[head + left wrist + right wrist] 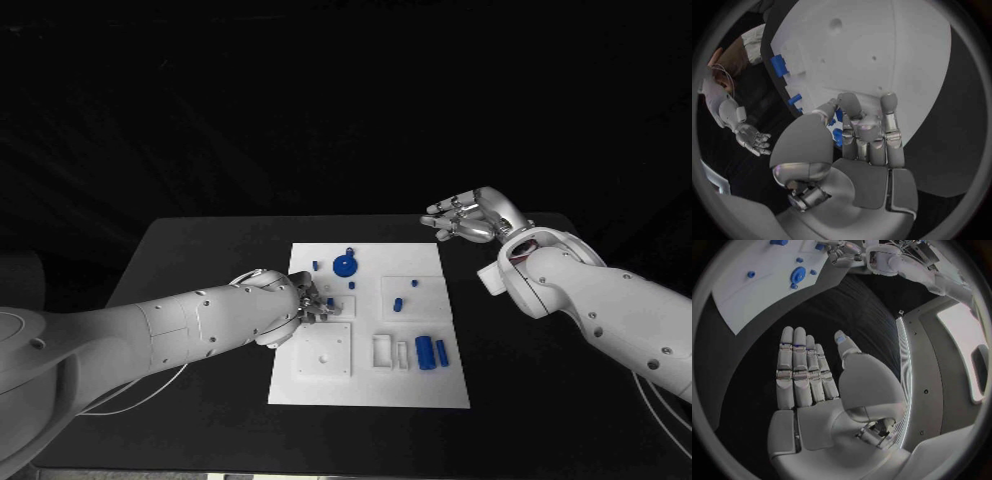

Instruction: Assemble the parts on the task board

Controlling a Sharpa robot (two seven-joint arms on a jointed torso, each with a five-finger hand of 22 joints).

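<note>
Centrally placed on the black table, within reach of both arms: the white task board, its recesses and blue parts facing up. Probably laid so for access from either side. Over the board's left edge, lowered among the small pieces: the left hand, fingers curled over the white surface with a small blue part just beside the thumb; contact or hold impossible to tell from these views. Parked well clear beyond the board's far right corner, likely to leave room: the right hand, fingers straight and close together, holding nothing. Near the board's far edge, flat: a round blue disc. Toward the near right, side by side: a blue cylinder and a slimmer blue bar. No brand, label or legible writing anywhere.
</note>
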